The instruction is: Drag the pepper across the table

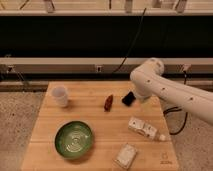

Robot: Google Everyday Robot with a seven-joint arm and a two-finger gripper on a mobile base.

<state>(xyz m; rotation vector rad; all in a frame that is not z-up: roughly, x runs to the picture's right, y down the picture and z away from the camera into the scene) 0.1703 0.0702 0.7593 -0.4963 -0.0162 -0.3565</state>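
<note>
The pepper (108,103) is small, dark red and tapered, and lies on the light wooden table (95,118) just right of its middle. The robot's white arm (150,82) reaches in from the right, with its bent end above the table's far right part, beside a flat black object (129,98). My gripper is hidden behind the arm's links, somewhere right of the pepper. Nothing is lifted off the table, and the gripper stands open and holds nothing.
A white cup (60,96) stands at the far left. A green bowl (74,139) sits at the front left. A white bottle (144,129) lies at the right and a pale packet (125,155) near the front edge. Black cables hang behind and to the right.
</note>
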